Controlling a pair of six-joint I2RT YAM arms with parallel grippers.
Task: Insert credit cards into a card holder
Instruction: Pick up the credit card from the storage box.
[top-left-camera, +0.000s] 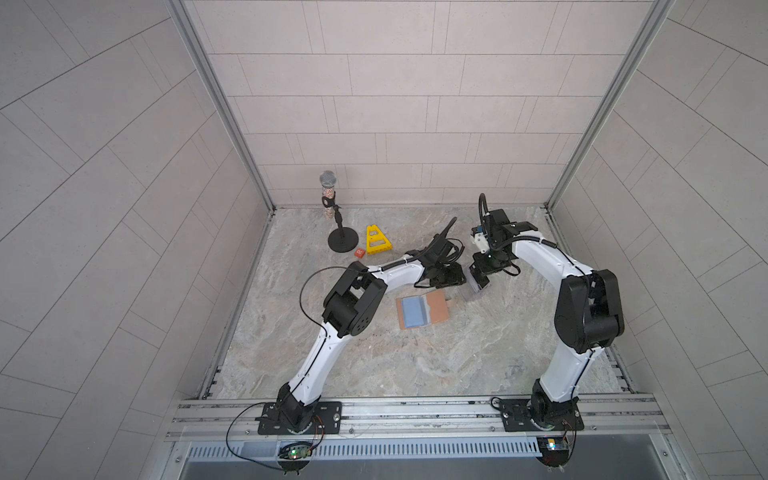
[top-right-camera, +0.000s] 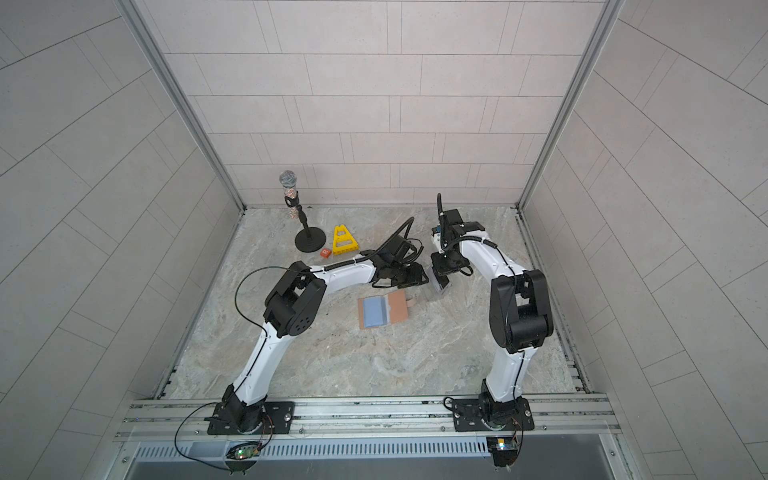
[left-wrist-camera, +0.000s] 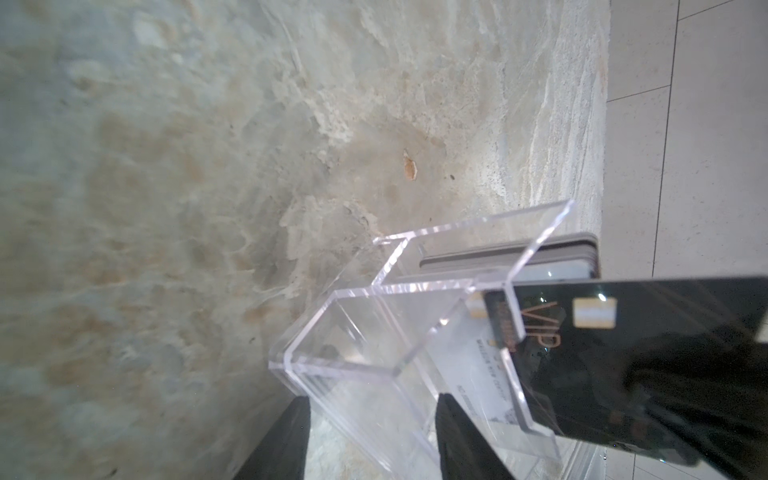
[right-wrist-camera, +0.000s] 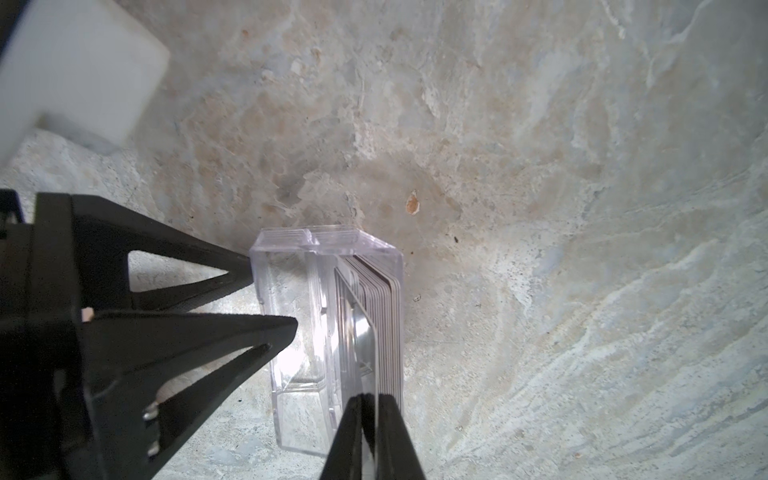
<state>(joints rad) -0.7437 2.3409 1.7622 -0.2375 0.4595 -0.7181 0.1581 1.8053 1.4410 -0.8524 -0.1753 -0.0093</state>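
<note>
R gripper clenched on black VIP card, in clear stand far-right of open card holder; L gripper partly open against stand. Card prob. thin, stiff, slick; pinch top edge.

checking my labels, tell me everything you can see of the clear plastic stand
The clear stand is a see-through acrylic box, upright on the marbled table, with two sections. One is empty; the other holds a stack of cards on edge. The left gripper is partly open against the empty section, while the right gripper pinches a black card sticking out of it.
</note>
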